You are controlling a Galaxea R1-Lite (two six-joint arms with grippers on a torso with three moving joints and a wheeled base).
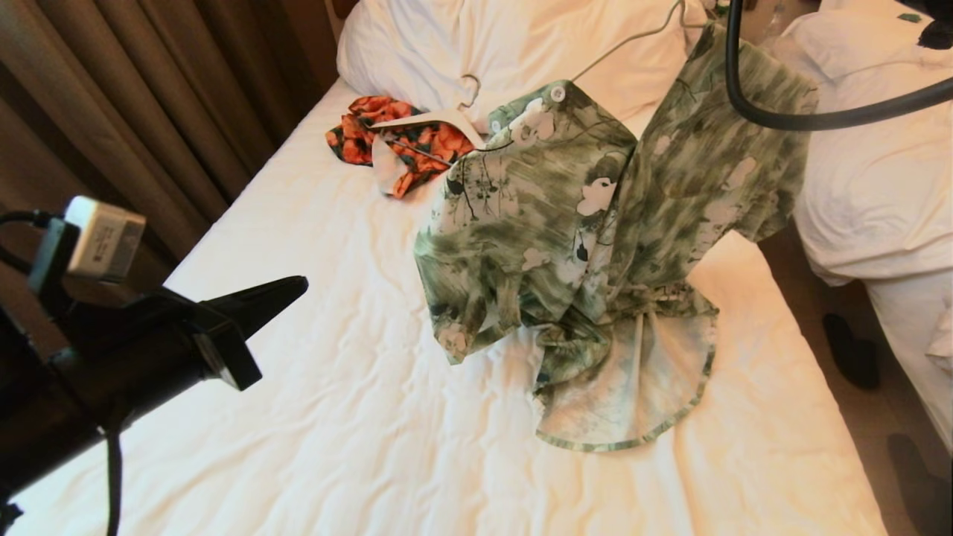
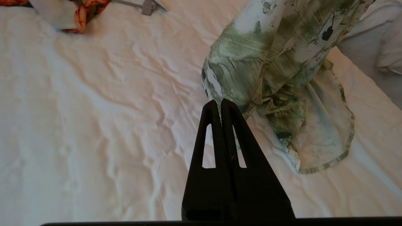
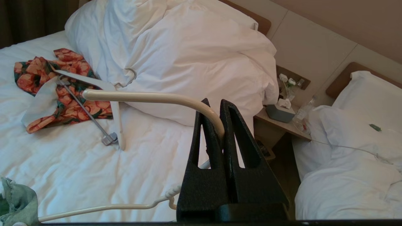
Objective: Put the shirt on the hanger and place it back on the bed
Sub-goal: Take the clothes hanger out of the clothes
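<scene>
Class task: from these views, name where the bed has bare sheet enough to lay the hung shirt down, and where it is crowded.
Bare sheet lies on the bed between the left gripper and the shirt, down to the foot. Crowded: near the pillow, where the orange garment and white hanger lie. The right gripper grips the hanger.

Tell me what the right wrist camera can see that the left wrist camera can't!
Only the right wrist view shows the right hand shut on the hanger's hook, the pillow and the nightstand. Only the left wrist view shows the left hand, shut on nothing, and most of the shirt, hem on the sheet. Both show the bed and the orange garment.
</scene>
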